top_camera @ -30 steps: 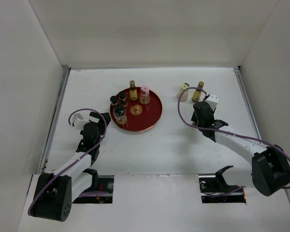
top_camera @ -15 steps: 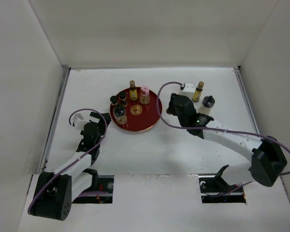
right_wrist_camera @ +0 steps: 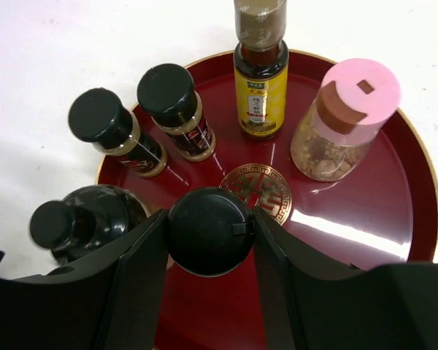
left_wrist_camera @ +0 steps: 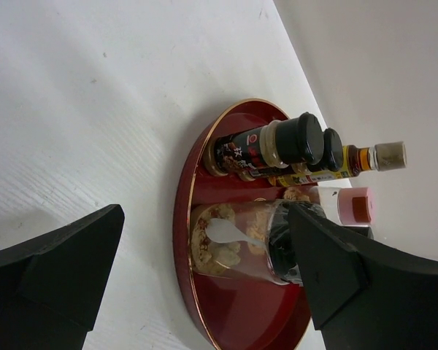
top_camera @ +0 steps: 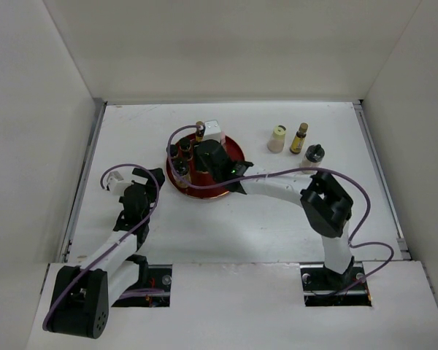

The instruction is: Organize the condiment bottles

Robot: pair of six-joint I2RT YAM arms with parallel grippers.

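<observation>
The left arm lies low along the table's left side. The left gripper (top_camera: 150, 175) points at the round red tray (top_camera: 204, 195) with its fingers spread wide and nothing between them. The right arm reaches from its base across the table to the left, bent at the elbow, so the right gripper (right_wrist_camera: 209, 214) hangs over the tray's middle. Its two fingers press on either side of a black-capped bottle (right_wrist_camera: 208, 233), pinching the cap. Whether that bottle stands on the tray or is lifted off it cannot be told.

On the tray, a squat jar (right_wrist_camera: 87, 219) with a black top sits at the near left edge. The left wrist view shows pale crumbly contents and a white spoon inside the jar. Behind it stand two small dark bottles (right_wrist_camera: 106, 124) with black caps, tan collars and red labels bearing white characters too small to read. A gold emblem (right_wrist_camera: 257, 191) marks the tray's centre. Farther back is an amber bottle (right_wrist_camera: 261, 80) with a gold cap and a yellow label whose print is illegible, and beside it a pink-capped jar (right_wrist_camera: 347, 109) of tan pieces.

Off the tray to the right, near the back wall, stand a cream bottle (top_camera: 277, 138), a second amber bottle (top_camera: 299, 138) and a dark-capped bottle (top_camera: 315, 153).
</observation>
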